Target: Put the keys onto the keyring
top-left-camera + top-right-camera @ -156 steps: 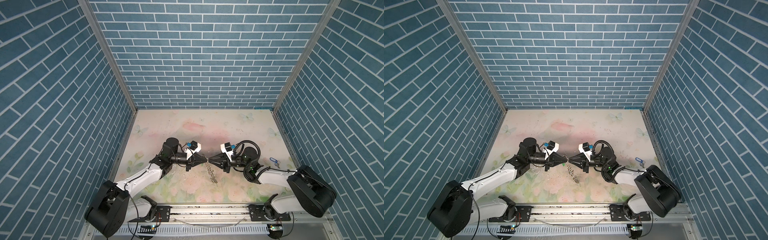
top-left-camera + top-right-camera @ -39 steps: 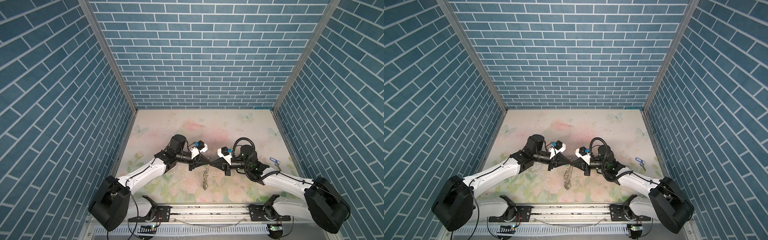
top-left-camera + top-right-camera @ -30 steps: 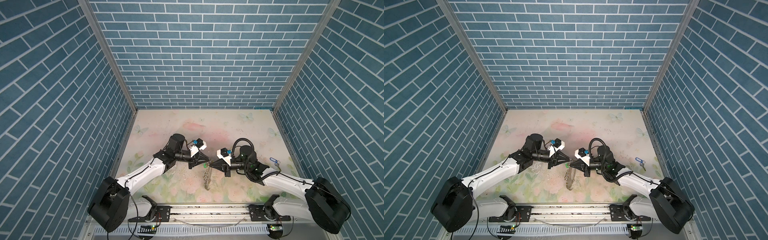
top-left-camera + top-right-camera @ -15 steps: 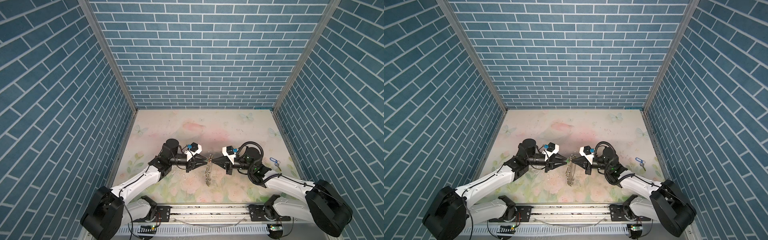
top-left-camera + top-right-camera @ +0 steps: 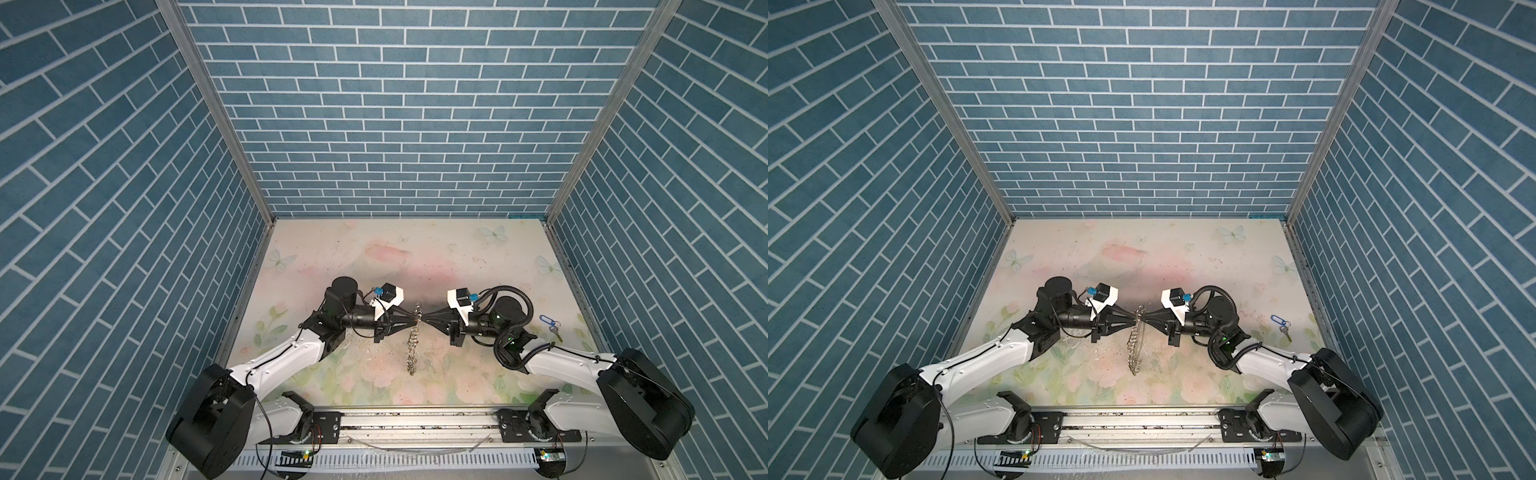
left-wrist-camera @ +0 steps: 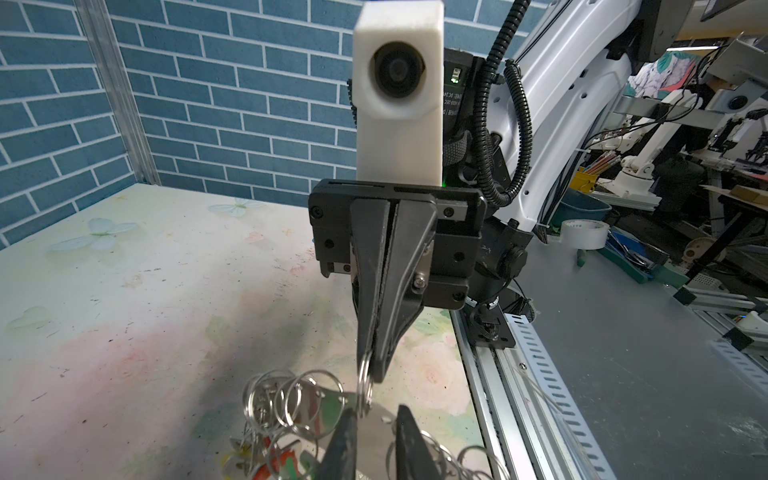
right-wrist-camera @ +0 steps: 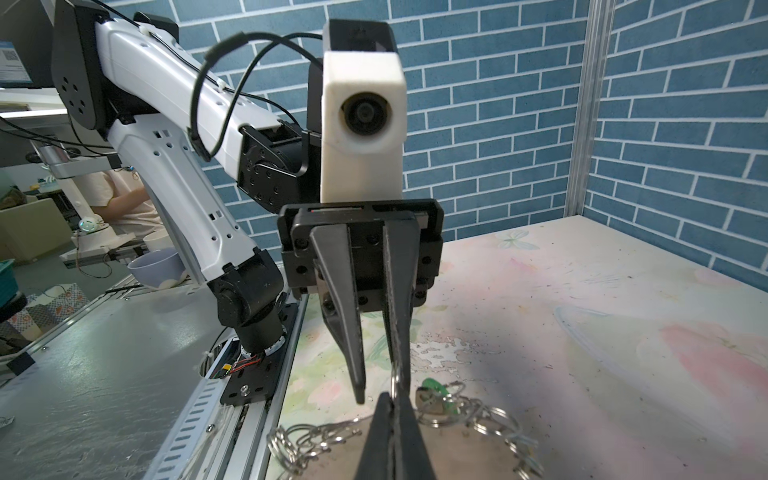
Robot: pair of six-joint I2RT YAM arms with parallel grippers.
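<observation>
Blue brick walls (image 5: 399,124) enclose the floral surface (image 5: 374,257); right hand (image 5: 422,321) pinches the keyring (image 5: 412,345), left hand (image 5: 415,321) slightly spread beside it, positions unchanged from 0.5 seconds earlier.

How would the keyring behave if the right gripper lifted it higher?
Probably floppy: the keyring trails as a loose chain of rings from the right gripper, which pinches one ring. It would likely swing and tangle, since its rings overlap. Thin metal may slip from that pinch.

place: robotics lab | evidence: brick-print booth walls (image 5: 399,124), cluttered workbenches (image 6: 723,187) beyond
</observation>
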